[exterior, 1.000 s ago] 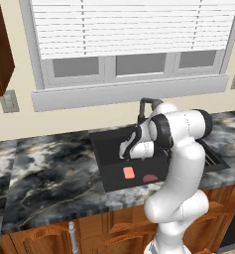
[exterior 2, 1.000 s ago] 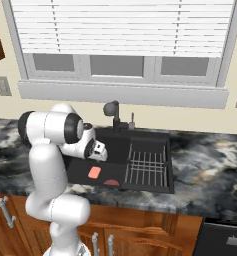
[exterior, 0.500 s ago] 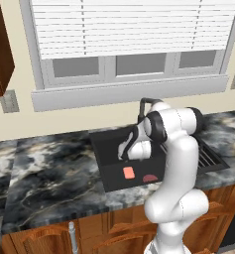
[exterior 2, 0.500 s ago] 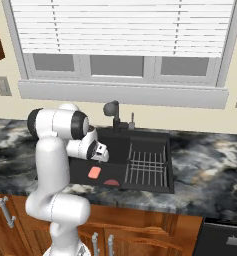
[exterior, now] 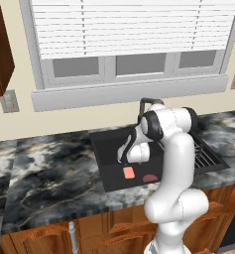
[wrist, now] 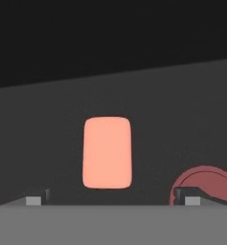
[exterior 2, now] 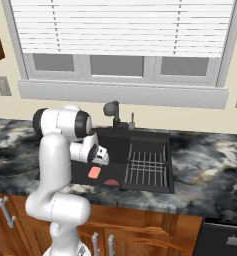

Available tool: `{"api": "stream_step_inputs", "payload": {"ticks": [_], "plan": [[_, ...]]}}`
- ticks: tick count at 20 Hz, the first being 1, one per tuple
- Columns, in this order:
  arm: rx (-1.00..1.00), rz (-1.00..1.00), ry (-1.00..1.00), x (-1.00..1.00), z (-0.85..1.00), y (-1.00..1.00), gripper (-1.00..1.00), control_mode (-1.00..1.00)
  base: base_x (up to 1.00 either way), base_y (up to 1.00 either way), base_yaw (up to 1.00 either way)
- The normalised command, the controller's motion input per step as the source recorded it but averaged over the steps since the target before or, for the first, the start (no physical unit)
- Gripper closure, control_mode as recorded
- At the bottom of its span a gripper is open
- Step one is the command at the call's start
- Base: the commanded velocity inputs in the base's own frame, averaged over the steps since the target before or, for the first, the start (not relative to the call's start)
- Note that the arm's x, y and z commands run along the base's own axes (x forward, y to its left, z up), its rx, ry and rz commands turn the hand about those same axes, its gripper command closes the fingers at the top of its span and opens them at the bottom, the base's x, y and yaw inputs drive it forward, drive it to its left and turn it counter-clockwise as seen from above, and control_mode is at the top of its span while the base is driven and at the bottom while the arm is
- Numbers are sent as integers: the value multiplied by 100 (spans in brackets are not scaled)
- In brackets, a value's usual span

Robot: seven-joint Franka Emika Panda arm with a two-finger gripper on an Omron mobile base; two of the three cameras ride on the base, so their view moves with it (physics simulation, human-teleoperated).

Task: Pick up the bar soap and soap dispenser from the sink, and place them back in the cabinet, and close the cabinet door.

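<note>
Bar soap (wrist: 107, 152) lying flat on sink (exterior: 109, 171) floor, just ahead of gripper (wrist: 111, 197), which I am holding wide open, gripping nothing. Judging risk: red half-round piece (wrist: 207, 183) sitting just beside one fingertip; closing off-centre could be catching it or skidding flat bar away. Counting: one bar soap, one red piece, one faucet (exterior 2: 113, 113) at far rim. Dispenser: cannot tell where.

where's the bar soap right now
The bar soap lies flat on the sink floor, beside the darker red piece, with the open claw above it.
</note>
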Motion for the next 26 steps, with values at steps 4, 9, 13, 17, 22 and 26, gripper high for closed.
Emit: {"api": "stream_step_inputs", "payload": {"ticks": [4,9,13,17,22,26], "plan": [[0,0,0,3,-23,0,-100,-100,0,0,0],[0,0,0,0,-20,0,-100,-100,0,0,0],[0,0,0,0,-17,0,-100,-100,0,0,0],[0,0,1,0,-15,0,-100,-100,0,0,0],[0,0,0,0,-12,1,-100,-100,0,0,0],[0,0,1,2,-11,6,-100,-100,0,0,0]]}}
